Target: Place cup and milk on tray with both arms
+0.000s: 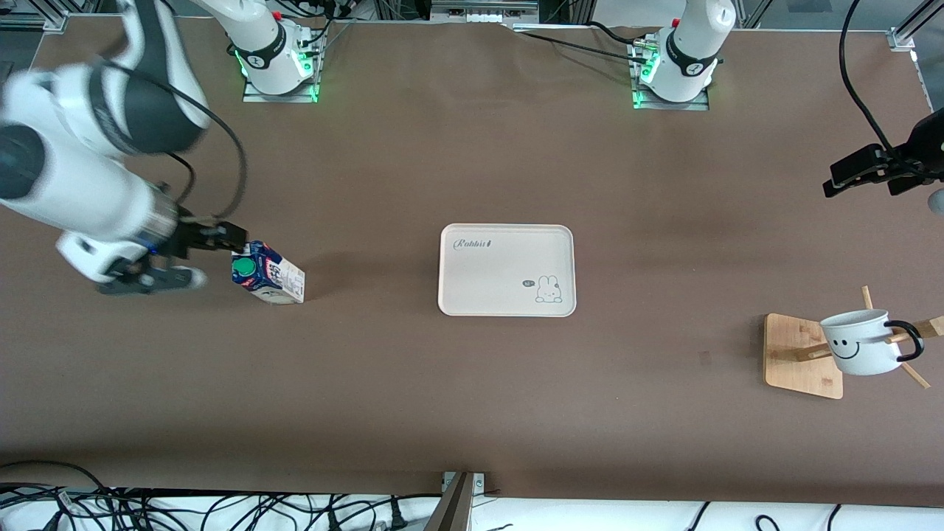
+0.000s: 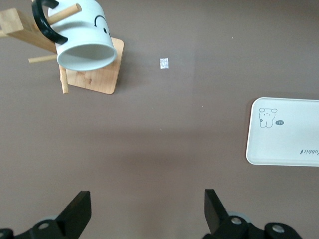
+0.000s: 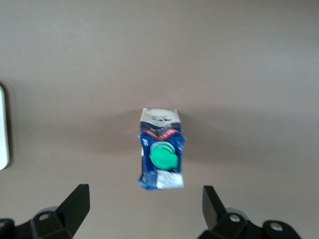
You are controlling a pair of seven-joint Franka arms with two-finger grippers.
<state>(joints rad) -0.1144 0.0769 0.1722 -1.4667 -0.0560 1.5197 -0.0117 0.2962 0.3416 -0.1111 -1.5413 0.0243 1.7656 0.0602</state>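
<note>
The milk (image 1: 267,273) stands upright on the table toward the right arm's end; the right wrist view shows its green cap (image 3: 164,155). My right gripper (image 1: 209,258) is open well above the carton, not holding it (image 3: 144,206). The cup (image 1: 861,341) hangs by its black handle on a peg of a wooden rack toward the left arm's end; it also shows in the left wrist view (image 2: 84,42). My left gripper (image 1: 859,181) is open and empty above bare table (image 2: 147,209). The tray (image 1: 507,269) lies empty mid-table.
The wooden rack base (image 1: 802,355) sits under the cup, with pegs sticking out. A small white scrap (image 2: 164,63) lies on the table between rack and tray. The tray's edge shows in both wrist views (image 2: 284,132) (image 3: 2,127). Cables lie along the table's front edge.
</note>
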